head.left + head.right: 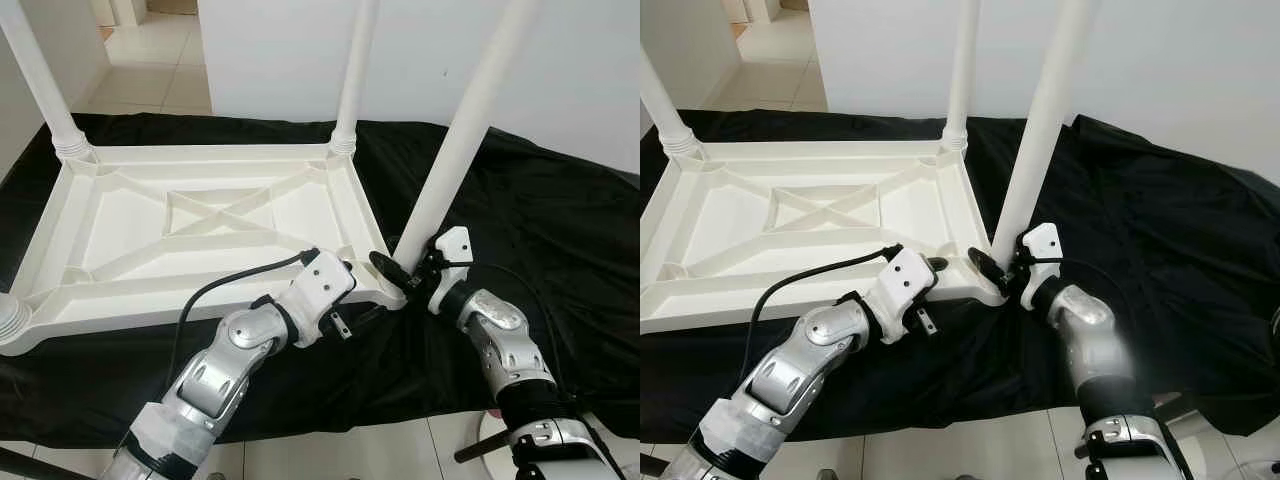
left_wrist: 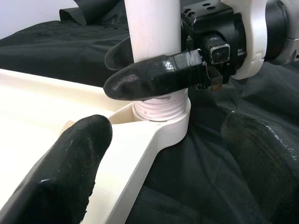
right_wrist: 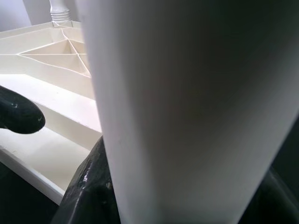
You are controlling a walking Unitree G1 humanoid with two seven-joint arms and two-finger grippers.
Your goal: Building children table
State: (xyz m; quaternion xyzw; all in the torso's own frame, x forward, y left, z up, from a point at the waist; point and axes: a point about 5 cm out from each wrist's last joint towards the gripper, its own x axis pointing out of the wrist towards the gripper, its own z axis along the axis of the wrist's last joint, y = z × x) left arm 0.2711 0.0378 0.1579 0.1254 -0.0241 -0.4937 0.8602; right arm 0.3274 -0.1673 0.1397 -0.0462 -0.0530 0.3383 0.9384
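A: Tabletop (image 1: 190, 225) lies upside down on the black cloth (image 1: 540, 230), ribs up. Two far legs stand in their corners, and a ribbed leg end shows at the near left corner. Fourth leg (image 1: 462, 130) stands upright in the near right corner socket (image 2: 163, 122).

B: Grippers?

A: Right gripper (image 2: 154, 70) pinches that leg just above its threaded base. Left gripper (image 1: 385, 290) sits at the same corner, fingers (image 2: 60, 172) spread, one over the tabletop rim and one over the cloth, gripping nothing.

B: Main risk?

A: My judgement: a tilt. Turned at an angle, the thread could cross or jam, or the leg could pop out. The unclamped top could also slide on the cloth.

B: Obstructions?

A: Both grippers crowd one corner, so a clash looks likely. The left arm's cable (image 1: 230, 280) drapes over the near rim and could snag
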